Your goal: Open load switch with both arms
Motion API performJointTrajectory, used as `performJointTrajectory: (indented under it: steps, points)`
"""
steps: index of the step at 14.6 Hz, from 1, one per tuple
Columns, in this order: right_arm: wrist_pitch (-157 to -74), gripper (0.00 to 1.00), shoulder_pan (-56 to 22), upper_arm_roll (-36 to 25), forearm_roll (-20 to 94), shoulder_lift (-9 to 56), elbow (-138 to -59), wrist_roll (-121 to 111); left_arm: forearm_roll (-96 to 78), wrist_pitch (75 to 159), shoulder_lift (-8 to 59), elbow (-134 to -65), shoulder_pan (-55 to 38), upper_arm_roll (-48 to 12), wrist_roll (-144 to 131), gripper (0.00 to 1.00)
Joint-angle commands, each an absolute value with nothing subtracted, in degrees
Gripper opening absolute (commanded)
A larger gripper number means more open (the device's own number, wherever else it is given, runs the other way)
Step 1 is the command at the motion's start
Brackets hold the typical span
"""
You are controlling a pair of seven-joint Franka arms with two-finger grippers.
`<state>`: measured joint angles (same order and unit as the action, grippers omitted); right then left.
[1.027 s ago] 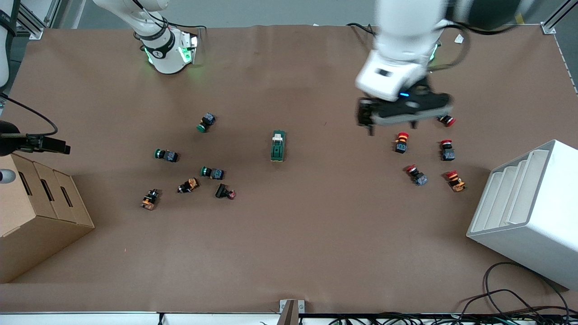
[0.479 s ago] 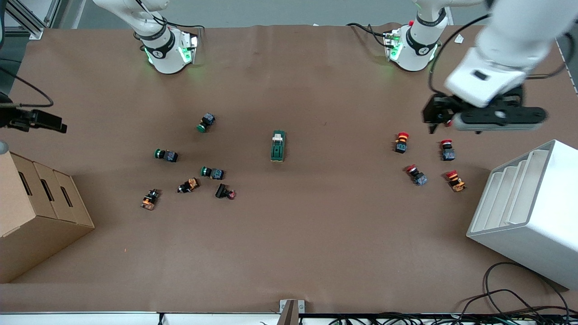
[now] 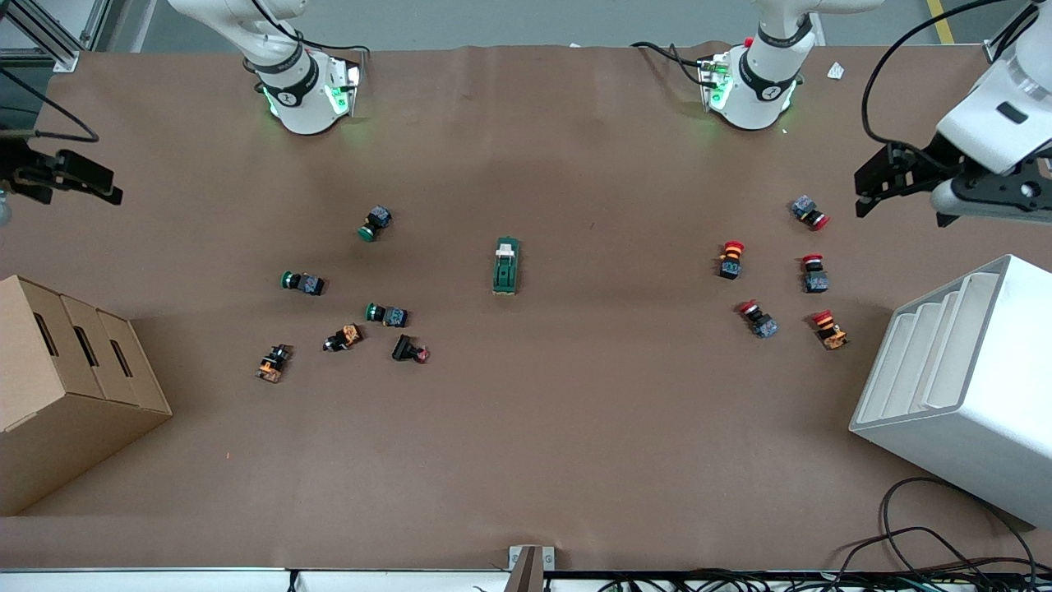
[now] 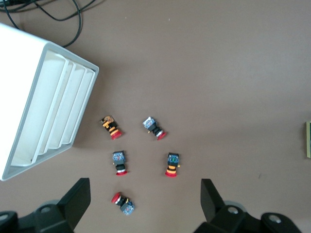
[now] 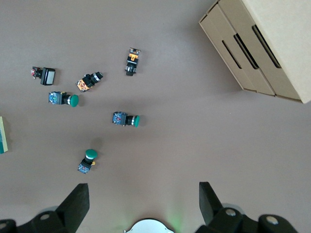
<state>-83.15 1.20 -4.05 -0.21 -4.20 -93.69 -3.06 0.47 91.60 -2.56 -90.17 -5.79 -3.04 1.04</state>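
Load switch [image 3: 506, 265] just sits mid-table, untouched, between 2 button clusters. Left gripper [image 4: 145, 201] hangs released near the white rack [image 3: 957, 386]; right gripper [image 5: 143, 204] spread wide, up by the cardboard box [image 3: 57, 386].

Even overhead light, soft shadows, sharp focus, no glare

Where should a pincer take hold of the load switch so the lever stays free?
Probably from above, closing across the long dark-green sides of the load switch, at the end nearer the front camera. It lies flat with clear mat around it, and its cream lever sits at the end toward the bases, leaving that free for the other pincer.
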Motion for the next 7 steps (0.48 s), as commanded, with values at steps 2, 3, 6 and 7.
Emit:
performJointTrajectory:
  steps: [2, 3, 6, 7]
  points:
    - [-83.68, 1.00, -0.26, -5.62, -1.14, -8.61, -97.29, -3.34, -0.26, 91.67, -7.64, -95.45, -8.43, -0.44, 1.67, 1.00]
    - [-83.50, 1.00, -0.18, -5.54, -1.14, -9.31, -97.29, -3.34, -0.26, 91.58, -7.73, -95.54, -8.44, -0.44, 1.67, 1.00]
    - [-84.28, 1.00, -0.26, -5.45, -1.06, -9.23, -97.21, -3.43, -0.26, 91.49, -7.65, -94.92, -8.26, -0.44, 1.93, 1.00]
    - [-84.81, 1.00, -0.35, -5.45, -0.97, -9.14, -97.21, -3.34, -0.44, 91.49, -7.39, -94.75, -7.91, -0.44, 2.02, 1.00]
